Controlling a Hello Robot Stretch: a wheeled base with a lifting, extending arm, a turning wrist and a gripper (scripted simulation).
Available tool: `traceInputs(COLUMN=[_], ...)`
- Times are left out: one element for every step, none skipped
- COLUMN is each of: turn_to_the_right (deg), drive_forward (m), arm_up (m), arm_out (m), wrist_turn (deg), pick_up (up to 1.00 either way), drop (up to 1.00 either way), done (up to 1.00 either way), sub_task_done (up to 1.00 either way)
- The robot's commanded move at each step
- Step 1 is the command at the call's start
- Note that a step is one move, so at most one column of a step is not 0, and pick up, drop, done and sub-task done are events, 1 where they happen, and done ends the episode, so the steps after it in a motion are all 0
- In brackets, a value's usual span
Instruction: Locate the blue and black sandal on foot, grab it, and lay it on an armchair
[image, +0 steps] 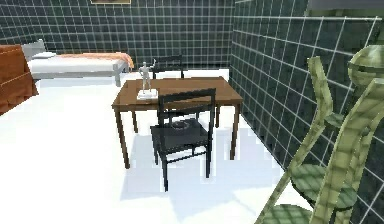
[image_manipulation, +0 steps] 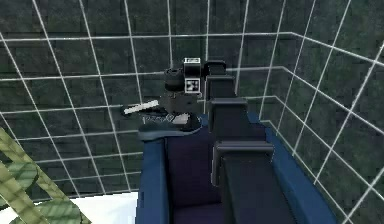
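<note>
Sandal (image_manipulation: 166, 124) at jaws (by armchair (image_manipulation: 170, 185))

Chair (image: 182, 138) before table (image: 197, 86), bed (image: 80, 65) behind

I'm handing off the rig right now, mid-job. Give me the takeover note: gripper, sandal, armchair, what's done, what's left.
Gripper: out at the dark blue armchair; cannot tell whether it holds anything.
Sandal: blue and black, at the gripper's far end, by the armchair's upper edge; resting or hanging cannot be told.
Done: sandal found and is at the armchair.
Left: make sure it lies on the armchair, release it, retract the arm.
</note>
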Motion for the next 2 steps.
traceInputs(turn_to_the_right=[0.0, 0.0], drive_forward=[0.00, 0.00], arm_up=[0.00, 0.00], arm_out=[0.00, 0.00], wrist_turn=[45.0, 45.0], pick_up=[0.00, 0.00], drop=[0.00, 0.00], done=[0.00, 0.00], sub_task_done=[0.00, 0.00])
